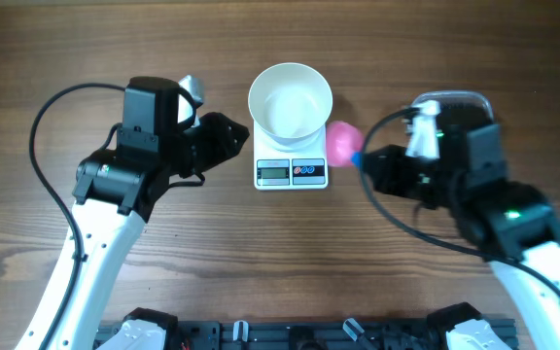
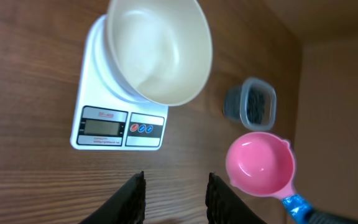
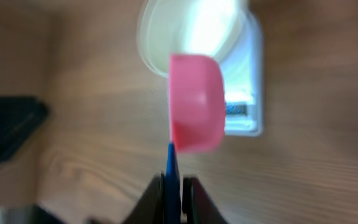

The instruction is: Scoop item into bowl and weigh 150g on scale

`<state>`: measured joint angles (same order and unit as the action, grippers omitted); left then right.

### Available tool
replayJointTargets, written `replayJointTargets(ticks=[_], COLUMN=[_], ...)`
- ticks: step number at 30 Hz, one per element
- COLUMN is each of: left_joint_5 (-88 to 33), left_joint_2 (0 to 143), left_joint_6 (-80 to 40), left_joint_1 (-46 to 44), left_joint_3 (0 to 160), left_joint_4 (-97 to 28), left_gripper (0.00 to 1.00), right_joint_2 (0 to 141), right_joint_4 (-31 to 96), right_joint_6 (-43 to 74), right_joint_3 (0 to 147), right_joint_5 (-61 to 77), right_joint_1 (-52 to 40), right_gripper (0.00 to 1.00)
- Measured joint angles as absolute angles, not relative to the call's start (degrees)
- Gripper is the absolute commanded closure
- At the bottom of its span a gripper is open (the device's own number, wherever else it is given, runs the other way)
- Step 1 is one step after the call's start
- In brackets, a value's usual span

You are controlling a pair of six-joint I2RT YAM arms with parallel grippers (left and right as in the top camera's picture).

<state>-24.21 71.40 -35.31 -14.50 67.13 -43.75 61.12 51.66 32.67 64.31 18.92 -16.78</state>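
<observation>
Sitting empty on scale (image 1: 291,172), bowl (image 1: 290,100), right jaws gripping empty pink scoop (image 2: 260,163), left jaws parted.

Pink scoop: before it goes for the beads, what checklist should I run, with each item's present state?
1. The white bowl sits on the scale: ok.
2. Bowl empty: ok.
3. The pink scoop is empty, its blue handle clamped in the right gripper: ok.
4. The clear tub of black beads is uncovered: cannot tell.
5. Scale display zeroed: cannot tell.
6. The left gripper, jaws apart and empty, stands clear of the bowl: ok.
</observation>
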Motion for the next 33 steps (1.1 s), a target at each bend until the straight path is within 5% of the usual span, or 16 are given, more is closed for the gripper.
replayJointTargets(ticks=[5,18,33], left_joint_5=[-25.4,-7.2,2.1], left_joint_2=[71.4,87.2,101.5], left_joint_6=[-29.2,-27.2,-28.2], left_joint_1=[-17.9,-35.8,-38.6], left_joint_3=[67.1,67.2,67.2], left_joint_4=[-43.8,-42.3,-31.9], left_gripper=[0.96,0.96,0.96], right_joint_2=[60.4,60.5,60.6], right_joint_4=[60.1,62.8,64.3], right_joint_6=[27.1,23.7,23.7], right_joint_3=[73.7,75.2,75.2], right_joint_5=[12.2,8.0,7.4], right_joint_1=[-9.8,0.6,0.6], right_gripper=[0.96,0.96,0.96])
